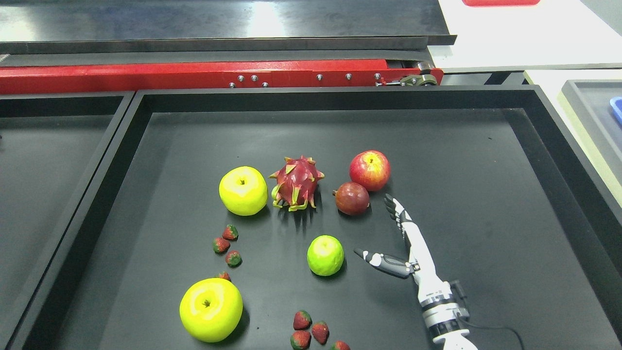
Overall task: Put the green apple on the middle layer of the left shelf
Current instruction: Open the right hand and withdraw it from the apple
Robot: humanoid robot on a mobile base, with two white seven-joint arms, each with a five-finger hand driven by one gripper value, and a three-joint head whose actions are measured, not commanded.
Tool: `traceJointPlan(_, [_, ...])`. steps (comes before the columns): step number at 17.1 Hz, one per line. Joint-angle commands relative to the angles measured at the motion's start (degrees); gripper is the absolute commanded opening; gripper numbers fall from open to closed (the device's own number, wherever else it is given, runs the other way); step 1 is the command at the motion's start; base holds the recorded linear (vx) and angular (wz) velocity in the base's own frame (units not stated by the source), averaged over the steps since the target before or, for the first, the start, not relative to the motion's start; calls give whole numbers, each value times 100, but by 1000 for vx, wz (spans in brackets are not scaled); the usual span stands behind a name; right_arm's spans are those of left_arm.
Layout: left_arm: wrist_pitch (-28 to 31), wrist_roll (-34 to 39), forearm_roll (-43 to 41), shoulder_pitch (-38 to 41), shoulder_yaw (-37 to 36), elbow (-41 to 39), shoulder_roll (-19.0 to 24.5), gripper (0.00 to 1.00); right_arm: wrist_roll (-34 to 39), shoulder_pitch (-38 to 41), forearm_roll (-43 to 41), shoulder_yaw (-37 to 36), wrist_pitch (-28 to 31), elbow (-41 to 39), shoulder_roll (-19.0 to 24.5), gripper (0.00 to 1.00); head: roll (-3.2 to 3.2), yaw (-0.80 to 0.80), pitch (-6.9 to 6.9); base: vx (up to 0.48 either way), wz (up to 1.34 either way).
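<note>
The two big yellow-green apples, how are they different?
The far green apple lies beside the dragon fruit; the near green apple lies alone toward the tray's front edge. The near one looks bigger in the picture, perhaps only because it is closer. Strawberries lie between them. Both are glossy yellow-green, stem dimple up, and untouched: the open right hand is beside the small lime-green fruit instead.

You get bright, even overhead light and a sharp picture. White glare streaks the dark glossy surface [218, 19] beyond the large black tray's [486, 99] far edge; fruit shadows are short and soft, highlights gleaming on top.
</note>
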Motion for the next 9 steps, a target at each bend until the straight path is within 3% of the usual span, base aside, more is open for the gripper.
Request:
traceJointPlan(1, [-1,5,0,-71,0,1,100,100,-22,193,-893,-229,-130,-51,-20,100,0,0,0,0,0])
traceJointPlan(9, [-1,5,0,-71,0,1,100,100,4,184,-920,-202,-130,-51,-20,100,0,0,0,0,0])
